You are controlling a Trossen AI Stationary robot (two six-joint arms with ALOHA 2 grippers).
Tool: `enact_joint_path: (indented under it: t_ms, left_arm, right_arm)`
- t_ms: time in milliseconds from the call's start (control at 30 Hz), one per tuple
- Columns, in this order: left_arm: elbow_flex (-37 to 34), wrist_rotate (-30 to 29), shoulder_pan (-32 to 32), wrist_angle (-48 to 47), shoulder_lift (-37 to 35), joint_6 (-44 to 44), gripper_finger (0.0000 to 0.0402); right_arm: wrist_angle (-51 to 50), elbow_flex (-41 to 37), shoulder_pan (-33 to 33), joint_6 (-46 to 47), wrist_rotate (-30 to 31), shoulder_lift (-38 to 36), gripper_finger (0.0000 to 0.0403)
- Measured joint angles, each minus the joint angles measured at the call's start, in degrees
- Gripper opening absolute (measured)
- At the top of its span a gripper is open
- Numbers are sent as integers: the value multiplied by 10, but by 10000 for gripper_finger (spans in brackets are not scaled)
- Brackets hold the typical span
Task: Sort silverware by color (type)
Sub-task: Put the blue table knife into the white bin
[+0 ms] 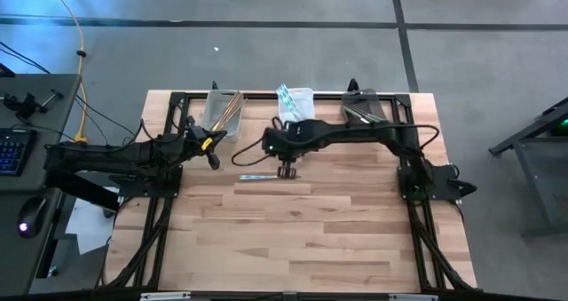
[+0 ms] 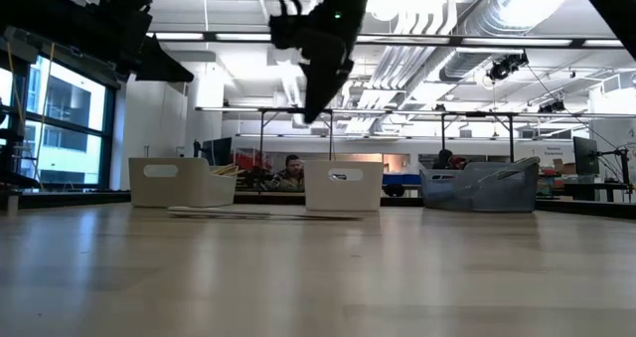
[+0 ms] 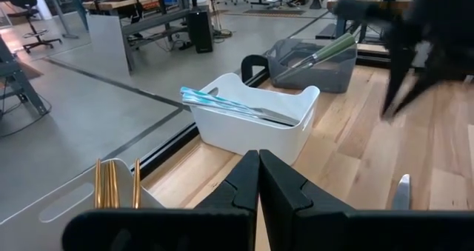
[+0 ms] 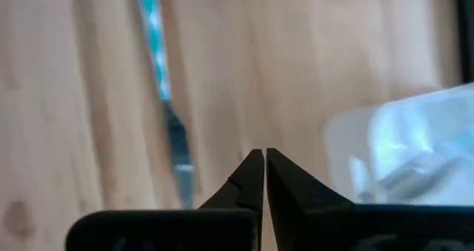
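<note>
One pale teal-silver knife (image 1: 256, 178) lies flat on the table, also seen in the right wrist view (image 4: 164, 103) and the low view (image 2: 234, 214). My right gripper (image 1: 286, 170) hovers above the table by the knife's right end, shut and empty (image 4: 263, 162). My left gripper (image 1: 213, 156) is shut and empty near the left bin (image 3: 259, 169). Gold-tan pieces (image 1: 226, 112) lean in the left bin, teal pieces (image 1: 286, 99) in the middle bin, dark grey-green pieces (image 1: 359, 114) in the right bin.
Three small bins stand in a row along the far edge: left (image 1: 222, 113), middle (image 1: 295, 104), right grey (image 1: 366, 107). Black frame rails run along the table's left and right sides. The wooden tabletop (image 1: 302, 239) spreads toward the near edge.
</note>
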Motion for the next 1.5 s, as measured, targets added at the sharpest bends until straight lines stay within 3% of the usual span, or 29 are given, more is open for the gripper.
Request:
enact_joint_path:
  t_ms: [200, 367, 500, 633, 833, 1100, 1500]
  left_arm:
    - [0, -1, 0, 1, 0, 4, 0]
    - [0, -2, 0, -1, 0, 3, 0]
    - [0, -3, 0, -2, 0, 3, 0]
    - [0, -3, 0, -2, 0, 4, 0]
    - [0, -3, 0, -3, 0, 4, 0]
    - [0, -3, 0, -4, 0, 4, 0]
    - [0, -3, 0, -6, 0, 4, 0]
  right_arm:
    - [86, 2, 28, -48, -53, 66, 54]
    - [179, 2, 34, -73, -53, 118, 130]
    - [234, 1, 19, -63, -51, 145, 167]
    - [245, 2, 3, -51, -73, 162, 172]
    - [243, 3, -11, -26, -131, 184, 147]
    - [229, 5, -11, -22, -133, 187, 113]
    - [214, 2, 5, -35, -152, 157, 175]
